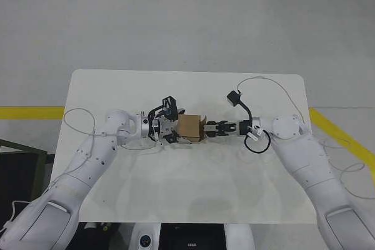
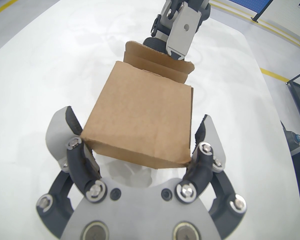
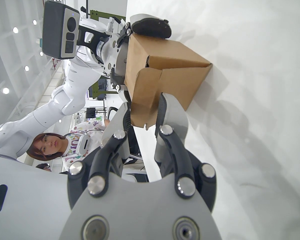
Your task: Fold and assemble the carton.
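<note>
Carton [image 1: 189, 126]: one, on table [image 1: 206, 181] | left fingers [image 2: 57, 129] sit open around its end | right fingers [image 3: 174, 116] straddle one flap [image 3: 145, 96]

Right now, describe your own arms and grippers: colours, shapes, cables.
The left arm and right arm have rounded glossy white shells with thin white cables looping alongside. The left gripper and right gripper have silver-grey metal fingers, black linkages, black pads and silver screws. A black camera sits at each wrist.

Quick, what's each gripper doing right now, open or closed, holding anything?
left gripper: open around the carton, a finger on each side.
right gripper: part open around the carton's end flap.
</note>
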Action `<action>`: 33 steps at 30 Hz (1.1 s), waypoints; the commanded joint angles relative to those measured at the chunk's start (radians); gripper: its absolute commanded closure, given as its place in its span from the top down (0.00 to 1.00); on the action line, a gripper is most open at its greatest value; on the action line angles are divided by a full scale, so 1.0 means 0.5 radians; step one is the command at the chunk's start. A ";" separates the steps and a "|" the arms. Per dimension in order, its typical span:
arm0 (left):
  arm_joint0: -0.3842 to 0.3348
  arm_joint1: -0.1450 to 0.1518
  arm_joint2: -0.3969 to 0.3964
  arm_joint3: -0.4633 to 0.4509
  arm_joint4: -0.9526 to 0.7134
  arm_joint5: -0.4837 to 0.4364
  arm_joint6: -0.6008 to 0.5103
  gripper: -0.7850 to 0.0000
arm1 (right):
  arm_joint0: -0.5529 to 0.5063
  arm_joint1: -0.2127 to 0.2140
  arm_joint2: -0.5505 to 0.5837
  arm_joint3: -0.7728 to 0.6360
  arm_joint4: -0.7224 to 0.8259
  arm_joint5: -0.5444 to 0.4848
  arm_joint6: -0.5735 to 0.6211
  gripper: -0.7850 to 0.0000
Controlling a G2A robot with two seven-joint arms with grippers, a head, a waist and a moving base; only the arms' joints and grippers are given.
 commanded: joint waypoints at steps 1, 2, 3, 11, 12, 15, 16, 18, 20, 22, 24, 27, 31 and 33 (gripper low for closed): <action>-0.002 0.001 0.004 0.000 -0.002 0.000 -0.001 1.00 | 0.003 -0.005 -0.007 0.014 0.023 -0.008 0.005 0.23; -0.003 0.002 0.006 0.000 -0.003 0.000 -0.001 1.00 | 0.005 -0.008 -0.009 0.021 0.036 -0.011 0.007 0.23; -0.004 0.002 0.007 0.001 -0.004 0.000 -0.001 1.00 | 0.007 -0.010 -0.011 0.028 0.048 -0.015 0.011 0.24; -0.014 0.005 0.022 0.006 -0.013 0.000 0.000 1.00 | 0.029 -0.025 -0.019 0.080 0.110 -0.035 0.034 0.24; -0.015 0.005 0.024 0.007 -0.014 0.000 0.001 1.00 | 0.031 -0.026 -0.021 0.087 0.108 -0.037 0.036 0.23; -0.017 0.005 0.028 0.009 -0.016 0.000 0.002 1.00 | 0.034 -0.031 -0.030 0.106 0.105 -0.034 0.040 0.20; -0.018 0.006 0.029 0.009 -0.016 0.000 0.003 1.00 | 0.036 -0.032 -0.032 0.113 0.102 -0.033 0.039 0.19; -0.019 0.006 0.031 0.010 -0.017 0.000 0.004 1.00 | 0.040 -0.035 -0.036 0.122 0.096 -0.033 0.040 0.17; -0.021 0.007 0.033 0.011 -0.017 0.000 0.005 1.00 | 0.044 -0.037 -0.040 0.129 0.091 -0.034 0.041 0.15; -0.021 0.007 0.034 0.012 -0.018 0.000 0.006 1.00 | 0.050 -0.038 -0.044 0.135 0.074 -0.032 0.040 0.15; -0.022 0.008 0.035 0.013 -0.018 0.000 0.008 1.00 | 0.054 -0.039 -0.045 0.137 0.062 -0.034 0.038 0.16; -0.022 0.009 0.039 0.013 -0.022 0.000 0.011 1.00 | 0.064 -0.037 -0.046 0.137 0.025 -0.036 0.037 0.18; -0.024 0.010 0.040 0.015 -0.024 0.000 0.015 1.00 | 0.076 -0.032 -0.046 0.120 -0.038 -0.028 0.048 0.18; -0.025 0.011 0.043 0.015 -0.023 0.000 0.014 1.00 | 0.078 -0.029 -0.047 0.109 -0.063 -0.021 0.061 0.18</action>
